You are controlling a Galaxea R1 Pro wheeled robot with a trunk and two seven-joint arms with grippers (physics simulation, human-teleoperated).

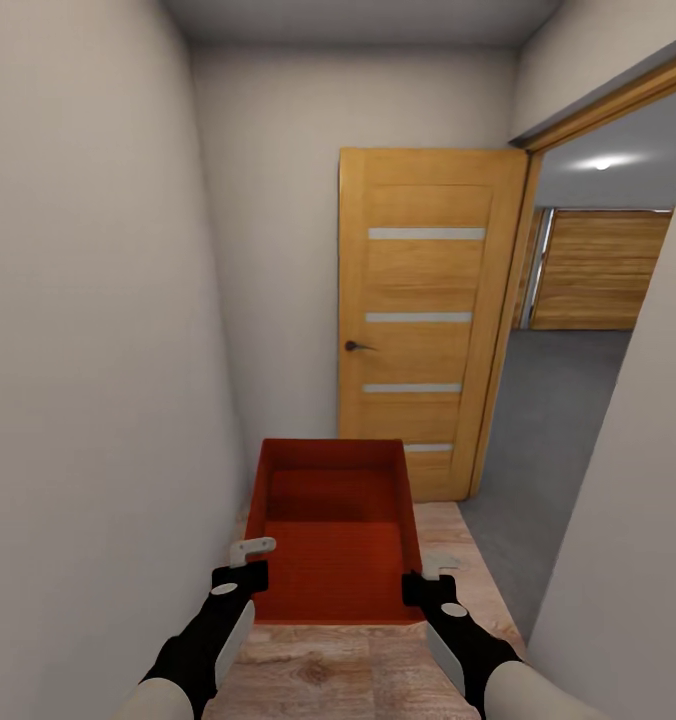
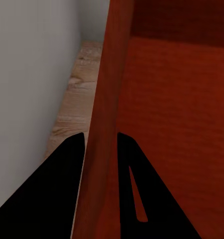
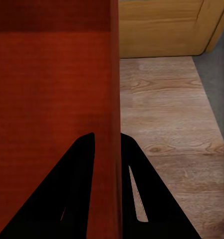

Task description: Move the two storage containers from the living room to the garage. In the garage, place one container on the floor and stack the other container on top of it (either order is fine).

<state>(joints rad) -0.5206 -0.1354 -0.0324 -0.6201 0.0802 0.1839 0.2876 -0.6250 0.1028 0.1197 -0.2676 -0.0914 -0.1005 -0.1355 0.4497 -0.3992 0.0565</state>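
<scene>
Rigid, light, thin-walled storage container (image 1: 335,545): left jaws (image 1: 246,568) and right jaws (image 1: 423,583) each clamped astride one side wall; likely slippery, keep level.

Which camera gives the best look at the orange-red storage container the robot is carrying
The head view: the whole storage container shows, open-topped, held between the left gripper and right gripper. Each wrist view shows just one thin side wall pinched between dark fingers.
</scene>
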